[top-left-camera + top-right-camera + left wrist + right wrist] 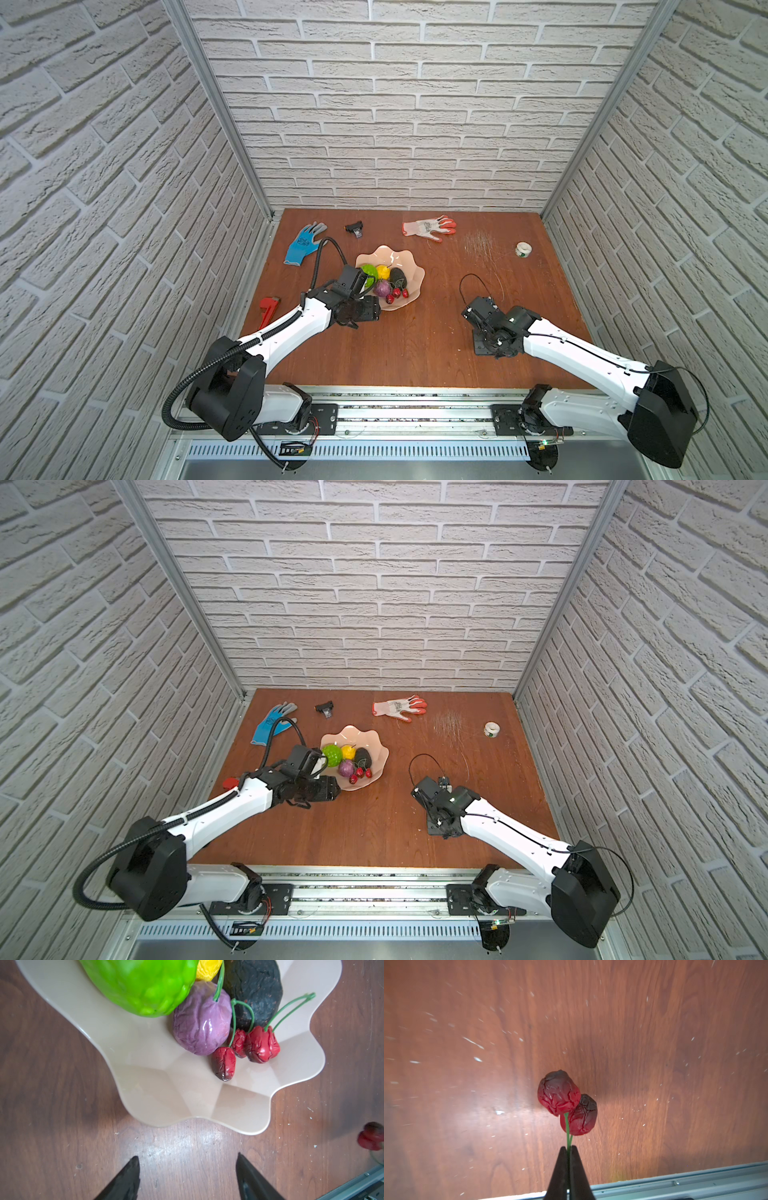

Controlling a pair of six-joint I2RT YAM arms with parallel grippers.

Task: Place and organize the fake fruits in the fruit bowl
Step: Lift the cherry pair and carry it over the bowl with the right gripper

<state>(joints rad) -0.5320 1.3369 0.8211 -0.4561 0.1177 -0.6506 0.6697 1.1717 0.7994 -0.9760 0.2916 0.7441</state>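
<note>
Your right pincer [568,1148] pinches the green stems [567,1134] of two red berries [559,1093] — your left pincer [187,1157] hangs spread, empty, beside the fruit bowl [145,1084].

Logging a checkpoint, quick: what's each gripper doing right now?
Left gripper: open, holding nothing.
Right gripper: closed on the green stems of the red berries.

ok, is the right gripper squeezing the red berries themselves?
No, the right gripper is shut on the green stems, and both berries sit clear beyond its tips.
</note>
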